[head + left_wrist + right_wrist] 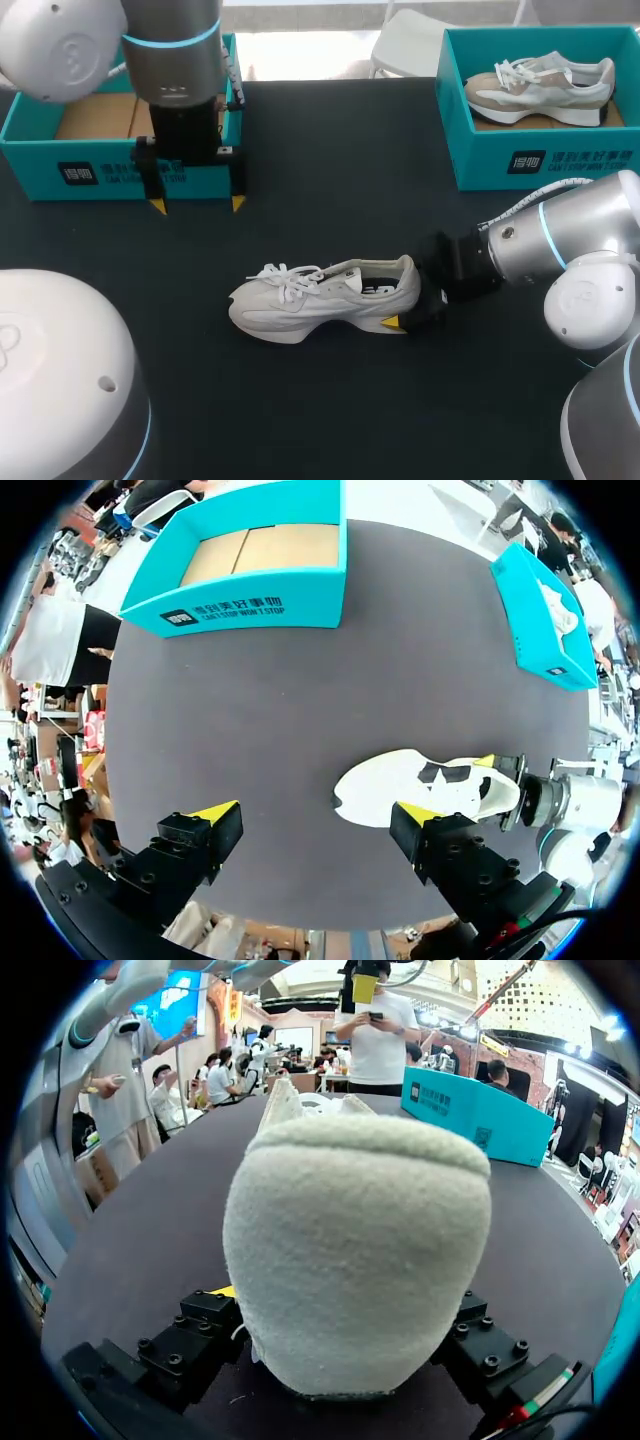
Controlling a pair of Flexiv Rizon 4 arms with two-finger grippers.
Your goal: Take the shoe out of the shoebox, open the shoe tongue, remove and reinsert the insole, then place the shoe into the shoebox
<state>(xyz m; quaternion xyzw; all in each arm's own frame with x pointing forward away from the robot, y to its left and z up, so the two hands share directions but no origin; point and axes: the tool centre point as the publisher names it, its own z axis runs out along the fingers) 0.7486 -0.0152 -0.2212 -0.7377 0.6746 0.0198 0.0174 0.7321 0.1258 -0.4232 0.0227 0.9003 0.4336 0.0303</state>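
A white sneaker [320, 300] lies on its sole in the middle of the black table [330, 170], toe to the left, laces tied. My right gripper [405, 298] comes in from the right and straddles the heel, one yellow tip on the near side. In the right wrist view the fuzzy heel [360, 1250] fills the space between the fingers and touches both. My left gripper [198, 204] hangs open and empty above the table, in front of the empty teal shoebox [100, 165]. From the left wrist, the sneaker [420, 785] lies ahead of the open left gripper [318, 812].
A second teal shoebox [540, 160] at the back right holds another pale sneaker [540, 88]. The empty box [250, 605] shows a cardboard floor. A white robot base [60, 370] bulks at the front left.
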